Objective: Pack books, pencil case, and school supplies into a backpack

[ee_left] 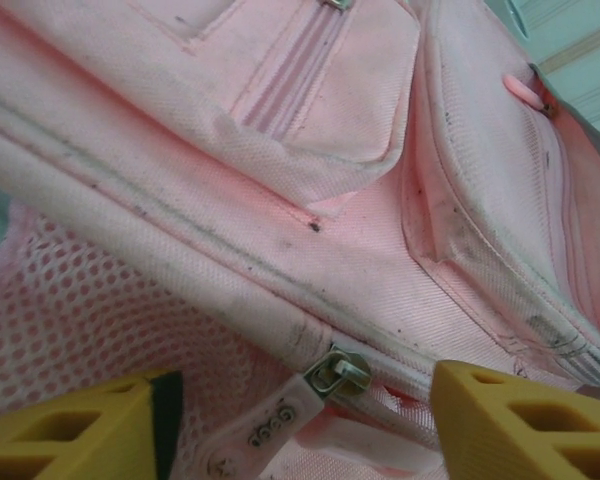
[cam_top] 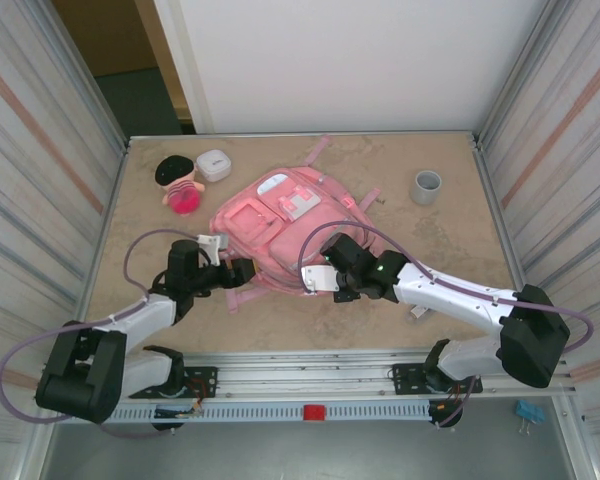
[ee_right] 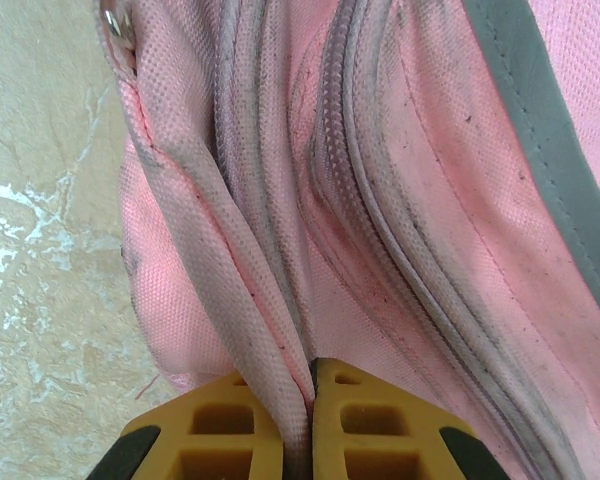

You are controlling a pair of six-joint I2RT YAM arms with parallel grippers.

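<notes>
Left wrist view: the zip pull (ee_left: 265, 425), slanted along the seam of the backpack (ee_left: 310, 150), is straddled untouched by the half-open left gripper (ee_left: 300, 400); a backpack fold is pinched by the right gripper (ee_right: 298, 410).

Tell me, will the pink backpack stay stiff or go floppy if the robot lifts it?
Probably floppy: the backpack is soft cloth lying flattish, and the fold pinched in the right gripper creases easily. It would likely sag rather than hold shape. It shouldn't slip much; its weave and mesh look rough.
</notes>
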